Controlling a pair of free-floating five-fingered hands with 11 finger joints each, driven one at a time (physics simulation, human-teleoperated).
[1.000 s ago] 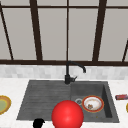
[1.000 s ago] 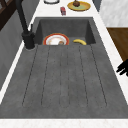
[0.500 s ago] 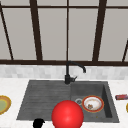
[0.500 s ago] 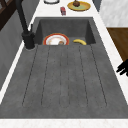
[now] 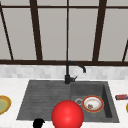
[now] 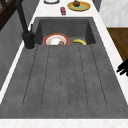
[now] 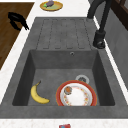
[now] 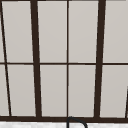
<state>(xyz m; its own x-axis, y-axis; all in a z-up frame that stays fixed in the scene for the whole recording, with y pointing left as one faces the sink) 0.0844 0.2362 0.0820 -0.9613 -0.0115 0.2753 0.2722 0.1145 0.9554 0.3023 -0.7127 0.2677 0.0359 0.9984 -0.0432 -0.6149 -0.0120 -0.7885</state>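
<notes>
Nothing has moved since the earlier frames as far as we can see, hand and dishes sit exactly where they were. Going left to right in the front view: we've got a yellow-rimmed plate (image 5: 3,105) on the counter at the left edge, then the left hand (image 5: 38,123) hovering at the front edge of the sink (image 5: 37,100), off the drainboard's front left corner. From the right side view its fingers look curled with nothing in them, and it touches nothing. Next comes a big red ball (image 5: 67,115) at the front edge, blocking part of the basin. Behind it stands the black faucet (image 5: 68,73) at the sink's back edge. Inside the basin on the right there's a red-rimmed plate (image 5: 92,103) just beside the drain, and a banana (image 7: 38,95) lies near the basin's front wall, apart from the plate. A small red packet (image 5: 121,96) sits on the counter past the sink's right edge.
</notes>
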